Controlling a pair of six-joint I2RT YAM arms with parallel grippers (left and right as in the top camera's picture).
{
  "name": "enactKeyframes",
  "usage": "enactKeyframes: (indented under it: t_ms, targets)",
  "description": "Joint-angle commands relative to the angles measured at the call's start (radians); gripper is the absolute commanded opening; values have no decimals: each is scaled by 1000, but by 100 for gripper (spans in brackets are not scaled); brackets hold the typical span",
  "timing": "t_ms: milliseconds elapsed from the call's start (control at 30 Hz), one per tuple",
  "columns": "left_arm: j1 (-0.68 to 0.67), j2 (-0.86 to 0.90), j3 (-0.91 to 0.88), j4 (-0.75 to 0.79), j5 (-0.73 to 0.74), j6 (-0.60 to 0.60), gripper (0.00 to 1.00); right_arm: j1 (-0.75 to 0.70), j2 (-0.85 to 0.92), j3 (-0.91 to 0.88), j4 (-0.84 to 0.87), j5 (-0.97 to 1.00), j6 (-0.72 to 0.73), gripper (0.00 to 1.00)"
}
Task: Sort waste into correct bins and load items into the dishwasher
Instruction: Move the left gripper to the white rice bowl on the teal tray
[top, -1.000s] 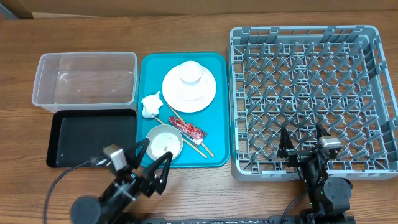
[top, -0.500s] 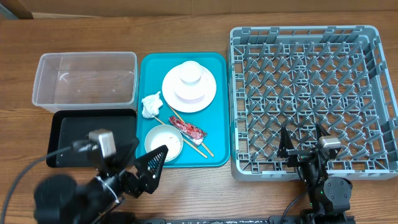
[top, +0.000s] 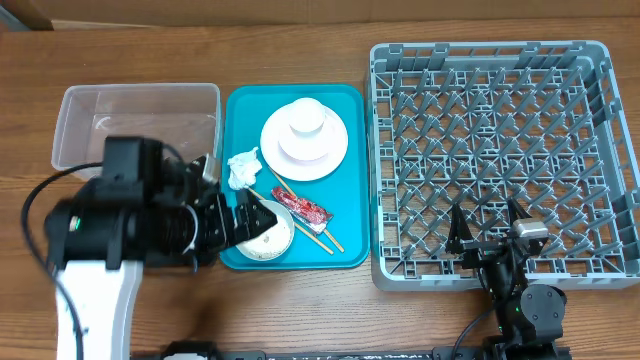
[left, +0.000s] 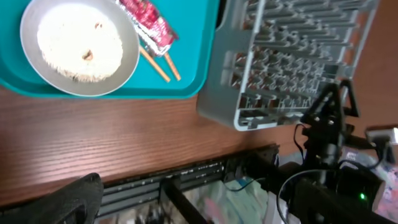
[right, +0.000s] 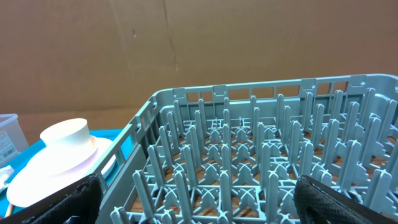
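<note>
On the teal tray (top: 350, 180) lie a white plate (top: 330, 155) with an upturned white cup (top: 306, 117), a crumpled napkin (top: 242, 168), a red wrapper (top: 300, 205), chopsticks (top: 318, 232) and a bowl (top: 278, 238). The left wrist view shows rice in the bowl (left: 79, 43), and the wrapper (left: 146, 15) lying over the chopsticks (left: 160, 64). My left gripper (top: 255, 218) is open above the bowl's left rim. My right gripper (top: 490, 235) is open and empty over the grey dish rack (top: 500, 120) near its front edge. The black tray is mostly hidden under my left arm.
The clear tub (top: 135, 110) stands at the back left, empty. The rack's upright pegs (right: 249, 155) fill the right wrist view, with the plate and cup (right: 62, 155) to the left. Bare wood table (top: 330, 310) lies in front.
My left arm has turned its wrist, hardly moving its gripper from its place, and now hangs over the black tray. Its gripper now points at the bowl. The right arm has not moved.
</note>
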Motion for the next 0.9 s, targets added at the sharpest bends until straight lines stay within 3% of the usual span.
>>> enactKeyframes:
  t_ms: [0,267,467,733,867]
  targets:
    - [5,96,23,-5,-36,33,100,5,-11,-11,6,5,8,100]
    - [2,271,23,-78,-70,38,100,5,-11,-11,6,5,8,100]
    - [-77,296,23,-99,-214,16,100,5,-11,-11,6,5,8,100]
    - [-360,296,22,-79,-555,-298,100,5,-11,-11,6,5,8,100]
    - [-475,297,22,-8,-608,-299,100,5,-11,-11,6,5,8,100]
